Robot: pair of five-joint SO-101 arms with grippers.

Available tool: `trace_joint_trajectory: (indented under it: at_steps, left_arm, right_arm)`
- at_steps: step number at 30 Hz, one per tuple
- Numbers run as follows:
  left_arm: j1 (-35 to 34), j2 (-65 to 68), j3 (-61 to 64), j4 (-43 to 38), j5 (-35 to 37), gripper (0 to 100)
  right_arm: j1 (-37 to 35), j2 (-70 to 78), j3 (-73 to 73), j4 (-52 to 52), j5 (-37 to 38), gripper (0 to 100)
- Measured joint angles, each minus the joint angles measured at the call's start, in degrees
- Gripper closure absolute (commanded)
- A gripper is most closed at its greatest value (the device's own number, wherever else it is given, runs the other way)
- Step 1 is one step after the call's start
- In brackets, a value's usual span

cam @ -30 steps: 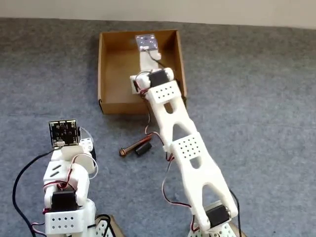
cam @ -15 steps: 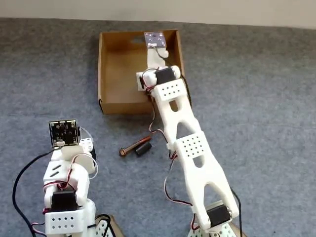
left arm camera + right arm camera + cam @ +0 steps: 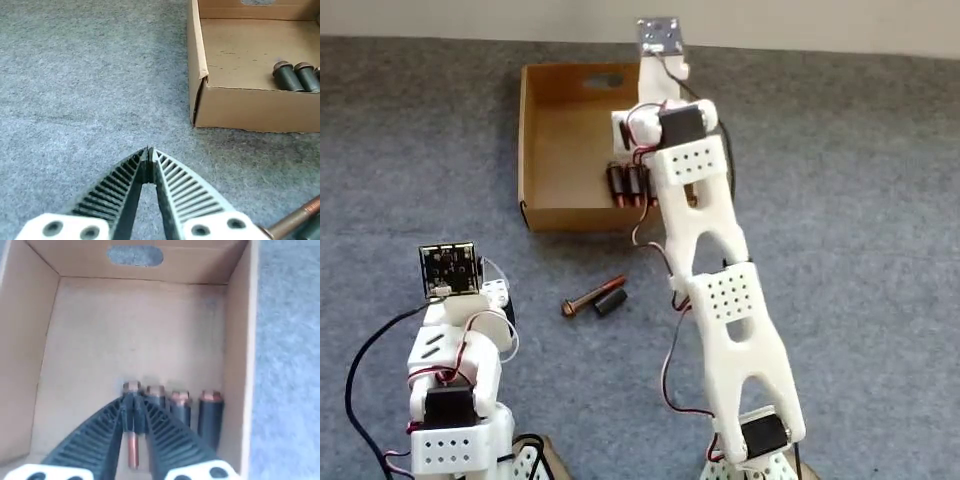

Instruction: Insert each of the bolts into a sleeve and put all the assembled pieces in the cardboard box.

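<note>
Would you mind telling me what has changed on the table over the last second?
The right gripper and its arm swung farther out and toward the right wall of the cardboard box, uncovering the assembled pieces lying in a row inside. The left gripper kept still, and the loose bolt and sleeve stayed where they were on the carpet.

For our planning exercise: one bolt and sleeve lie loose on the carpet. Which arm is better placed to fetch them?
Probably left. The left gripper sits low over the carpet with the loose bolt close by; the right gripper is out over the cardboard box.
</note>
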Motion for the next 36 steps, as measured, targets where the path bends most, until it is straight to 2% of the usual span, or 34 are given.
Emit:
trace_joint_trajectory:
  at_steps: [7, 15, 22, 30, 36]
  left_arm:
    - [0.00, 0.00, 0.00, 0.00, 0.00, 97]
    - [0.00, 0.00, 0.00, 0.00, 0.00, 97]
    - [0.00, 0.00, 0.00, 0.00, 0.00, 97]
    - [0.00, 0.00, 0.00, 0.00, 0.00, 97]
    - [0.00, 0.00, 0.00, -1.76, 0.00, 97]
  right_arm:
    - [0.00, -3.69, 0.00, 7.21, 0.00, 98.2]
    - [0.26, -8.53, 0.00, 7.47, 0.00, 98.2]
    - [0.26, -19.60, 0.97, 7.47, 0.00, 98.2]
    - [0.18, -34.90, 22.68, 7.47, 0.00, 98.2]
    - [0.18, -40.97, 37.45, 7.47, 0.00, 98.2]
